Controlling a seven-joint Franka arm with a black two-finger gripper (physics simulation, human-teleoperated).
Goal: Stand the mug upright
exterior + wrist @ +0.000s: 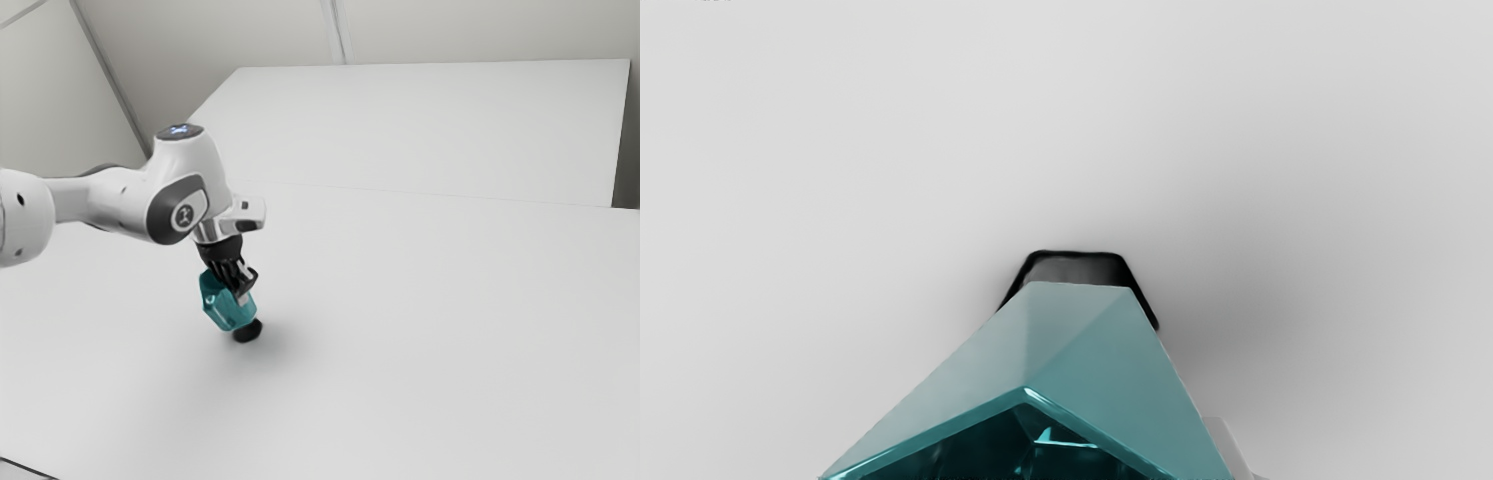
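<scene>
One gripper (243, 291) meets one tilted teal mug (226, 307).

Seven-joint Franka arm (120, 198), exterior view: the white forearm enters from the view's left and runs nearly level to the wrist (195, 165), where the arm bends downward. The black two-finger end effector (242, 290) points down, slanting toward the exterior view's right.
</scene>
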